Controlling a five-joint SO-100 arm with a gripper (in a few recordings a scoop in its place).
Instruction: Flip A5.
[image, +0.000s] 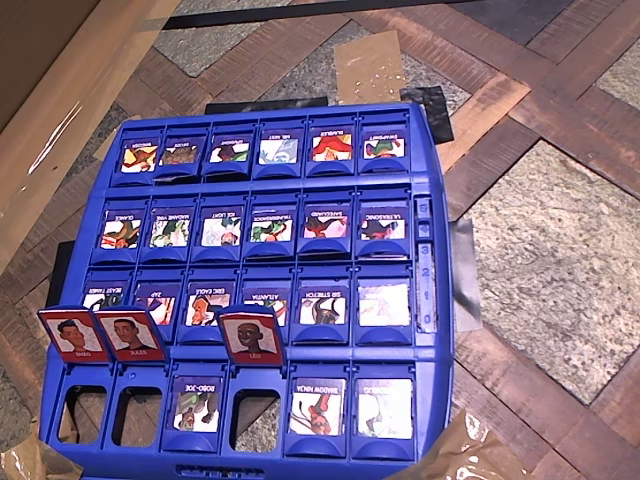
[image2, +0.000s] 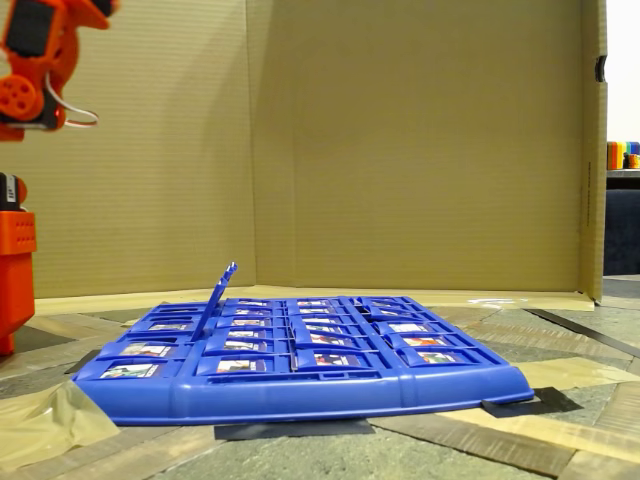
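Two cardboard walls (image2: 400, 140) stand behind the blue game board (image: 435, 150), the largest things around it, meeting in a corner beyond its far edge in the fixed view. Under the board lies the counter (image: 560, 260), a patchwork of wood strips and stone-like panels, with brown tape over the board's near corners.

The board itself lies flat and holds four rows of six hinged tiles. In the fixed view my orange arm (image2: 30, 60) is up at the left, above and beside the board's left end, well clear of it. I cannot tell whether my end effector is open or closed.

Three red tiles stand upright in the board's bottom row in the overhead view. Two black-haired portraits (image: 100, 335) stand side by side at the row's left end, and the "LEO" tile (image: 250, 335) stands fourth from the left. Dark, open slots show below each of them. In the fixed view a raised tile (image2: 215, 298) leans up from the board's left part.

A5 (image: 317, 408) is, as far as I can judge, the fifth tile from the left in that bottom row. It lies flat with its picture up, just right of the "LEO" slot. Its small figure is too fine to make out well. Every other tile on the board but the three red ones lies flat, picture up.
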